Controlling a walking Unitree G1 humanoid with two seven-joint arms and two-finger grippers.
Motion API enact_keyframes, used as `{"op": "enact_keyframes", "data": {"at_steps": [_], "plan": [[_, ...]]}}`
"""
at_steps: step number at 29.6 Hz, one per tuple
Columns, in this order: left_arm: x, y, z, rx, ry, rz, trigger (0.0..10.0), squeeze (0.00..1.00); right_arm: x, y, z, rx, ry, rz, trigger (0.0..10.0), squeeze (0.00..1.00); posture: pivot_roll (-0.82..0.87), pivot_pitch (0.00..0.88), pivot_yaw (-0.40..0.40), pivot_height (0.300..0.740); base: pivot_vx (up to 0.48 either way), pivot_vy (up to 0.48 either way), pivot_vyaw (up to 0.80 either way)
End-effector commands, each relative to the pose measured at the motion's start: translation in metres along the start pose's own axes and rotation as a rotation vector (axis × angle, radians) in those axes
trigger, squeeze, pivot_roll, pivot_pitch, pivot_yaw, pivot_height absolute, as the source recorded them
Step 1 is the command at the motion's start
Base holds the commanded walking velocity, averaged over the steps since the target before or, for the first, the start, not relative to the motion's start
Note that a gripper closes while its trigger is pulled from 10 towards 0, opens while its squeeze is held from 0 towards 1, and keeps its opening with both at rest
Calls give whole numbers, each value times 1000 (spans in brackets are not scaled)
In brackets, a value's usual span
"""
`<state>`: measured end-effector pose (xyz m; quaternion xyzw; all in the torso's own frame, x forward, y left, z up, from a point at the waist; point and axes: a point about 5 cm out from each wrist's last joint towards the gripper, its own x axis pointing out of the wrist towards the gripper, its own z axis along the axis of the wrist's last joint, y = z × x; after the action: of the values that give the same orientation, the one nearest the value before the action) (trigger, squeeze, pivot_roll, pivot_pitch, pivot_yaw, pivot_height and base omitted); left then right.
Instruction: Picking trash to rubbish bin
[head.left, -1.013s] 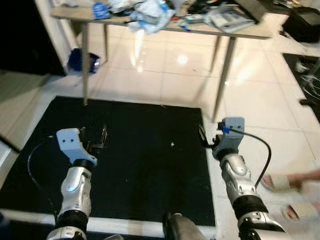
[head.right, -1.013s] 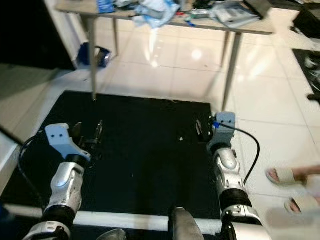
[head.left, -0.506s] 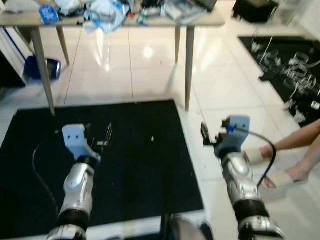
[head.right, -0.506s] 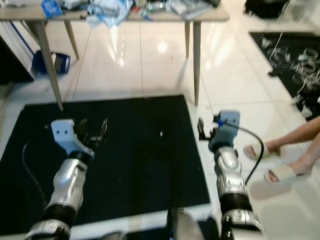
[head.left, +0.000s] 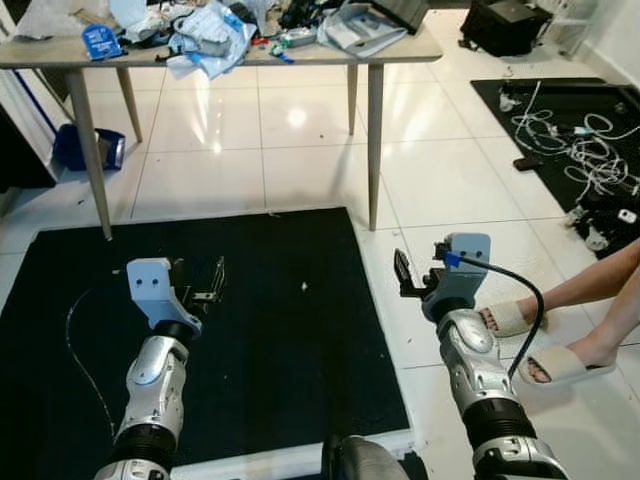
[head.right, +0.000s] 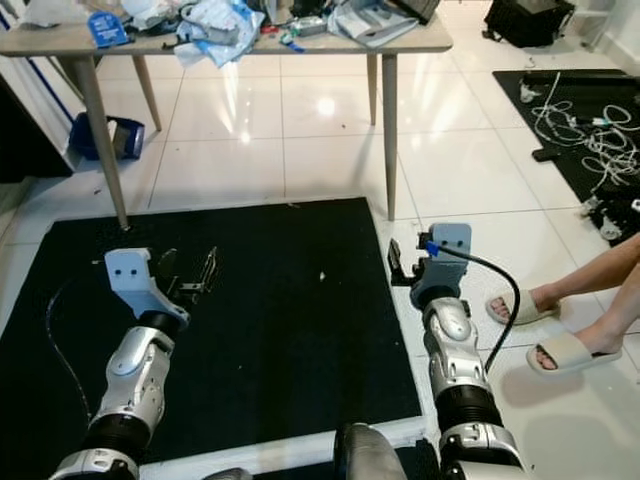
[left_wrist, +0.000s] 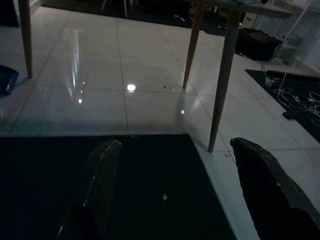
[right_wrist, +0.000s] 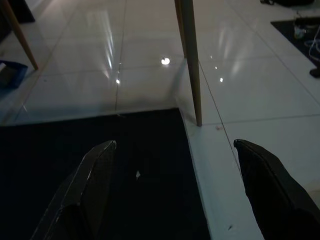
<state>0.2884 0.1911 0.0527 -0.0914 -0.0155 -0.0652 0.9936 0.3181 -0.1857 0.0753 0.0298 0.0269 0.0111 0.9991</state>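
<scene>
A small white scrap (head.left: 305, 287) lies on the black floor mat (head.left: 280, 370), ahead of and between my two arms; it also appears as the scrap (left_wrist: 164, 197) and scrap (right_wrist: 138, 174) in the wrist views. A blue bin (head.left: 88, 148) sits on the tiles under the table's left end. My left gripper (head.left: 200, 276) hovers over the mat, open and holding nothing; its fingers (left_wrist: 100, 185) stand wide apart. My right gripper (head.left: 415, 275) hangs above the mat's right edge, open and bare, with its fingers (right_wrist: 270, 190) spread.
A wooden table (head.left: 380, 50) piled with bags, papers and clutter stands ahead, its legs (head.left: 375, 140) at the mat's far edge. A person's sandalled feet (head.left: 545, 345) rest on the tiles at right. Loose cables (head.left: 590, 140) and a black bag (head.left: 500, 25) lie far right.
The whole view has swung to the right, bringing the person's legs and the cables into sight. Both arms hold the same pose, with both grippers still open.
</scene>
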Motion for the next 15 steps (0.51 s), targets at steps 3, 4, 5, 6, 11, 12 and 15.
{"op": "enact_keyframes", "data": {"at_steps": [3, 4, 5, 6, 11, 12, 15], "plan": [[-3, 1, -6, -16, 30, 6, 10000, 0, -1, -1, -4, 3, 22, -1, 10000, 0, 13, 139, -5, 740, 311, 0, 0], [-3, 1, -6, -17, 31, 6, 10000, 0, -1, -1, -5, 3, 23, 0, 10000, 0, 12, 132, -6, 740, 307, 0, 0], [-3, 1, -7, -20, 33, 7, 10000, 0, -1, -1, -5, 3, 23, 1, 10000, 0, 12, 132, -6, 740, 311, 0, 0], [-3, 1, -7, -21, 35, 7, 10000, 0, -1, -1, -5, 3, 24, 1, 10000, 0, 12, 132, -6, 740, 307, 0, 0], [-4, 2, -8, -24, 37, 7, 10000, 0, -2, -1, -5, 3, 24, 2, 10000, 0, 12, 129, -5, 740, 307, 0, 0], [-4, 2, -8, -24, 37, 7, 10000, 0, -2, -1, -5, 3, 24, 2, 10000, 0, 12, 129, -5, 740, 307, 0, 0], [-4, 2, -8, -26, 39, 7, 10000, 0, -2, 0, -6, 2, 24, 3, 10000, 0, 11, 127, -5, 740, 296, 0, 0]]}}
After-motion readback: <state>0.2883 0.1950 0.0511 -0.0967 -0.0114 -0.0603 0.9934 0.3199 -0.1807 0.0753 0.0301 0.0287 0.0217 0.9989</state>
